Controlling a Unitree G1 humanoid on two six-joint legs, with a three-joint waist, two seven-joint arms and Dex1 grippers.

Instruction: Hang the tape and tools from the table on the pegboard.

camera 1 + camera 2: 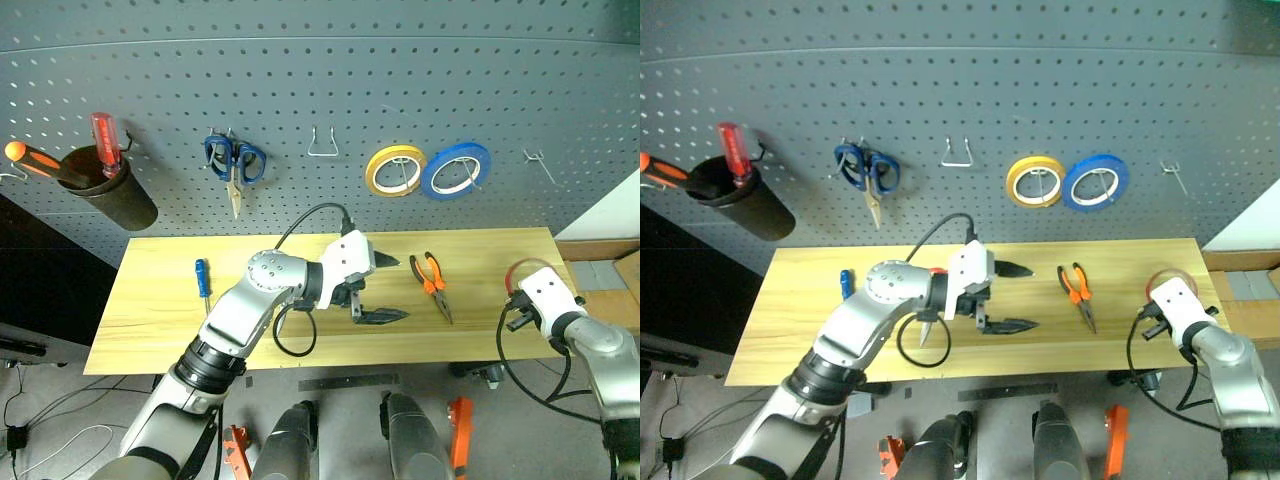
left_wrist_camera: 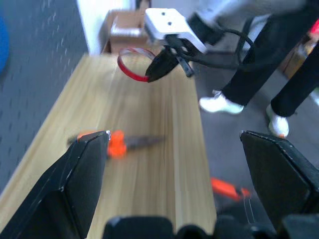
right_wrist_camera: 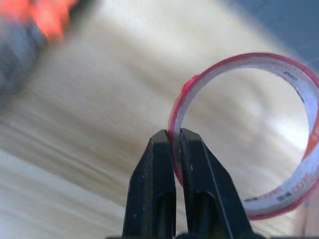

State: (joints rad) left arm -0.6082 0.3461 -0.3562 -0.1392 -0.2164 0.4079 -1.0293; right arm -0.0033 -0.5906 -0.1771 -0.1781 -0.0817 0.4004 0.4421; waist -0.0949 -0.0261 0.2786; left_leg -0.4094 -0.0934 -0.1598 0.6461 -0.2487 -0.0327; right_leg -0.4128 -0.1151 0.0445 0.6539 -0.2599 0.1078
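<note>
From the head views, the right gripper (image 1: pixel 517 300) sits over the right end of the table (image 1: pixel 150 320), pinching the tape (image 1: pixel 527 268), whose red ring stands up behind the white gripper housing. The left gripper (image 1: pixel 388 290) hovers over the middle of the table with its fingers spread wide and empty. The pliers (image 1: pixel 432 283) lie between the two grippers, toward the right end; the blue-handled screwdriver (image 1: pixel 202 276) lies near the left end. On the pegboard (image 1: pixel 320 90), bare hooks (image 1: pixel 322 143) show between the blue scissors (image 1: pixel 235 165) and the yellow roll (image 1: pixel 394 169), and right of the blue roll (image 1: pixel 456 169).

To hang the ring well, I would keep the pinch low on the band so the open loop leads, then lift it over a hook tip and lower before letting go.

The right wrist view gives what the head views cannot: both fingers (image 3: pixel 159 194) closed on one thin wall of the ring, one inside, one outside, the loop free.

The left wrist view looks along the table between its own wide-open fingers (image 2: pixel 75 184), showing the right gripper carrying the ring above the far end, the pliers below, and a person's legs (image 2: pixel 259 74) beside the table.
</note>
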